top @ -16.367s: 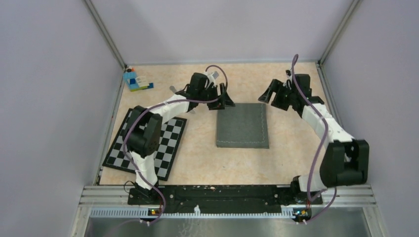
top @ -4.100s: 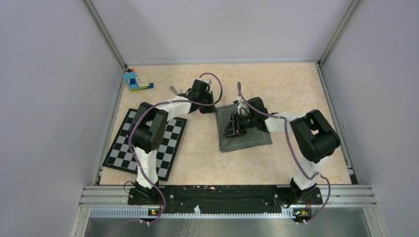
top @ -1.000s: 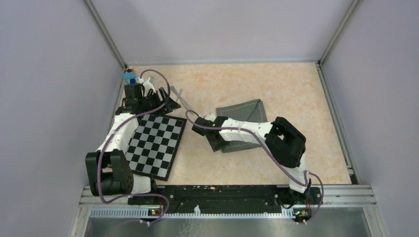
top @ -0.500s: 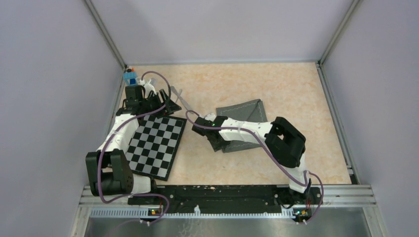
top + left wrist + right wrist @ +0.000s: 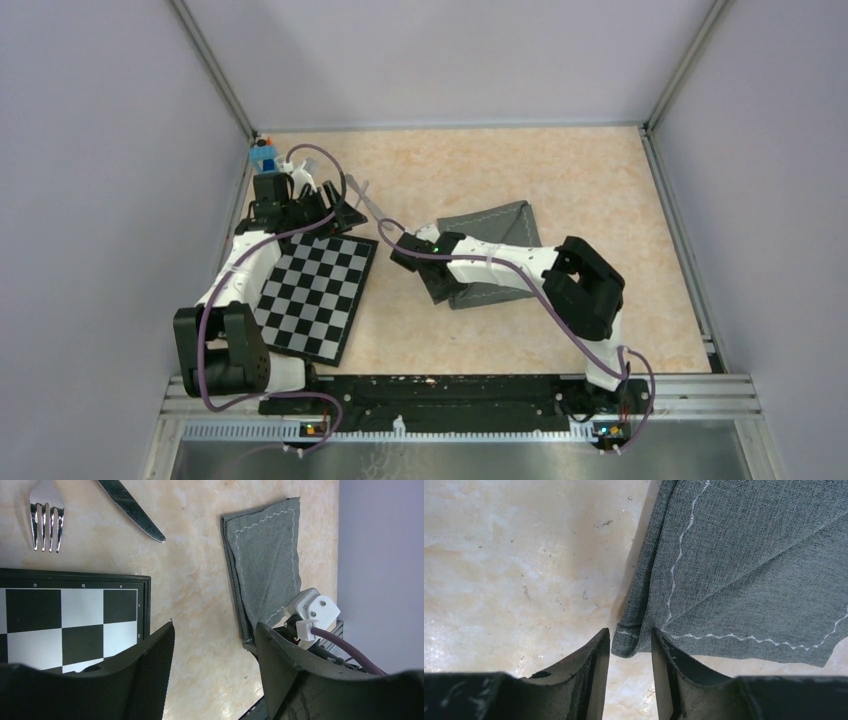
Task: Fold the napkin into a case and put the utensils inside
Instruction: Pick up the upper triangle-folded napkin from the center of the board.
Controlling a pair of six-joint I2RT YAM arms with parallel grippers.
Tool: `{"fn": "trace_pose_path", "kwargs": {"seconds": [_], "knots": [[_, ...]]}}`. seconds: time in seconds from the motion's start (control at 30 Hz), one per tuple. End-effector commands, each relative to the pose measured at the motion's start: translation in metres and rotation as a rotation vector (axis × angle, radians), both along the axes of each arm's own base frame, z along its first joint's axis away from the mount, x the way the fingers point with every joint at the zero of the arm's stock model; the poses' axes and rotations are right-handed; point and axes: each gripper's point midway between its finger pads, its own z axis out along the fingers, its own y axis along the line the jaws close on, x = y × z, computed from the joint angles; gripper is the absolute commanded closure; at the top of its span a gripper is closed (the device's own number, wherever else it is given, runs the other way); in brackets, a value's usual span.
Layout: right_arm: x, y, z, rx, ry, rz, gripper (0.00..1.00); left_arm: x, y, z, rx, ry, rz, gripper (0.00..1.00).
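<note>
Right fingers (image 5: 591,665) sit close on the napkin (image 5: 749,570) at its near-left corner (part open, not pinching), the half-folded cloth spreading rightward from them on the desk (image 5: 600,180). Left fingers (image 5: 150,675) gape wide and empty, nearer the fork (image 5: 46,512) and knife (image 5: 131,507) lying just ahead of them.

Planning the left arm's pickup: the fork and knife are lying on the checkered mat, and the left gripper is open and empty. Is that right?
Not quite. The fork and knife lie on the bare table, just beyond the edge of the checkered mat, not on it. The left wrist view shows this. The left gripper is open and empty, as you said.
</note>
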Motion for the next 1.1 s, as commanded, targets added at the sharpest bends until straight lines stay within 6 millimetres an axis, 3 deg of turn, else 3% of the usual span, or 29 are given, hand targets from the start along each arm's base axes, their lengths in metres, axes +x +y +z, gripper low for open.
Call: {"fn": "trace_pose_path", "kwargs": {"seconds": [0.0,0.53,0.63,0.73,0.83,1.07], "knots": [[0.004,-0.002,-0.006,0.006,-0.003,-0.008,0.65,0.003,0.0,0.01,-0.001,-0.066,-0.018,0.35],[-0.013,-0.016,-0.06,-0.042,0.103,0.036,0.6,0.003,0.001,0.008,0.002,-0.061,-0.019,0.35],[-0.016,-0.022,-0.072,-0.043,0.114,0.041,0.67,0.003,0.001,0.008,0.003,-0.059,-0.019,0.35],[-0.013,-0.03,-0.079,-0.046,0.103,0.043,0.86,0.003,0.002,0.006,0.006,-0.054,-0.016,0.35],[-0.006,-0.029,-0.074,-0.047,0.066,0.081,1.0,0.003,0.002,0.002,0.004,-0.045,-0.016,0.34],[0.012,-0.004,0.001,0.165,-0.07,0.178,1.0,-0.003,-0.021,-0.001,-0.106,-0.031,-0.087,0.23]]}}
